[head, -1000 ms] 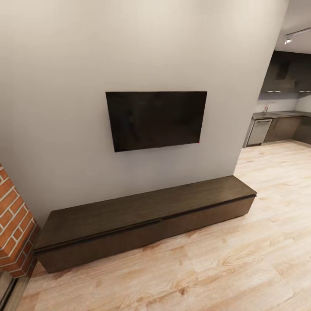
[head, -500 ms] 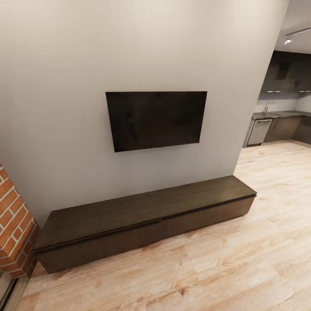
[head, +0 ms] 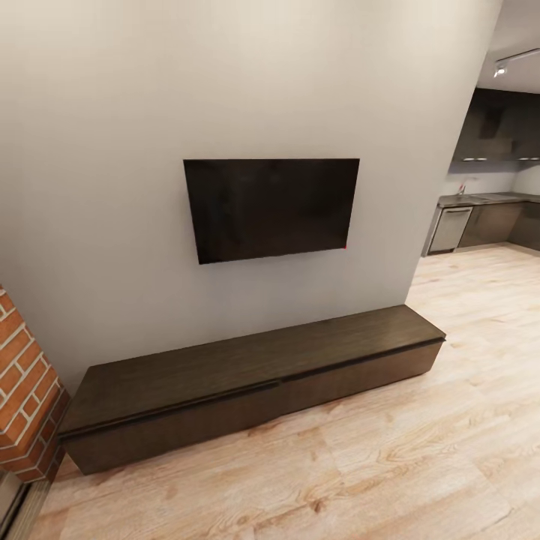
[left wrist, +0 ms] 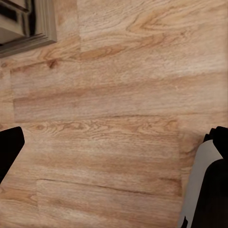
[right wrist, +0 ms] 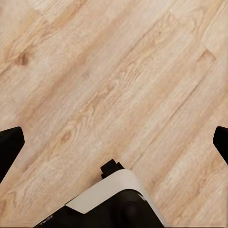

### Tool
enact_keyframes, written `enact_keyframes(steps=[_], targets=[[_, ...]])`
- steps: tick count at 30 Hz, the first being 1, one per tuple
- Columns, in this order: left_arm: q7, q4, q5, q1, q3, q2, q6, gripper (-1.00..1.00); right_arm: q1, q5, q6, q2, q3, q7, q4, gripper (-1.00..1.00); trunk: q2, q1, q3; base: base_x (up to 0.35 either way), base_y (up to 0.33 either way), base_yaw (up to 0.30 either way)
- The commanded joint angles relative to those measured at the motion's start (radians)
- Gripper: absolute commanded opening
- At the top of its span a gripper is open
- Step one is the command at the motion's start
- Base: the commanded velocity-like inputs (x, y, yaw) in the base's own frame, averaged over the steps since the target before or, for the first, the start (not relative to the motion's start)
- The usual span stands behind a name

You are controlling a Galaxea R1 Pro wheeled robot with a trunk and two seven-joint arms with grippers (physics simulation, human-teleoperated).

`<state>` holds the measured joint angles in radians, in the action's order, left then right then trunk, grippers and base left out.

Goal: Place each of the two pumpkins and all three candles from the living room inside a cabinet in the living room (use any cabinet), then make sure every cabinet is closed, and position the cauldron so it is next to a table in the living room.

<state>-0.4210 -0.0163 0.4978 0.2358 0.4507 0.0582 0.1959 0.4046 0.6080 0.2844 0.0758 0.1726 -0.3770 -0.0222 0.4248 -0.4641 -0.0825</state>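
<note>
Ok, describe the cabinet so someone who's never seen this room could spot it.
Find the black TV on the pale wall. Directly below it, on the wood floor, runs the cabinet: long, low, dark brown, with flat handleless fronts, all shut. The grey kitchen units stand farther back.

The cabinet [head: 255, 382], long, low and dark brown, stands shut against a pale wall [head: 112, 187] on a wood floor [head: 420, 465]. A black television [head: 270, 208] hangs above it. Brick column [head: 22, 390] at one end, kitchen [head: 487, 210] beyond the other.

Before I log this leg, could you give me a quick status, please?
Left gripper open, empty, over wood floor. Right gripper open, empty. Cabinet ahead, drawer fronts shut, top bare. Nothing between robot and it.
</note>
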Motion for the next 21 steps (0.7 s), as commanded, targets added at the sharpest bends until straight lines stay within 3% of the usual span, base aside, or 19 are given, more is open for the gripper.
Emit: enact_keyframes(steps=[1,17,21], targets=[[-0.002,-0.001,0.010,0.000,0.009,0.000,0.002,1.00,-0.001,0.008,0.005,0.001,0.009,-0.001,-0.002,1.00,0.002,-0.001,-0.002,0.000,0.000,0.000],[-0.002,-0.032,0.005,0.002,0.017,0.002,0.011,1.00,0.010,0.017,0.045,0.006,0.008,-0.001,-0.004,1.00,0.002,-0.001,-0.002,0.000,0.000,0.000],[-0.002,-0.055,0.003,-0.004,0.014,-0.018,0.014,1.00,0.006,0.015,0.045,0.002,0.007,-0.002,-0.012,1.00,0.002,-0.001,-0.002,0.000,0.000,0.000]])
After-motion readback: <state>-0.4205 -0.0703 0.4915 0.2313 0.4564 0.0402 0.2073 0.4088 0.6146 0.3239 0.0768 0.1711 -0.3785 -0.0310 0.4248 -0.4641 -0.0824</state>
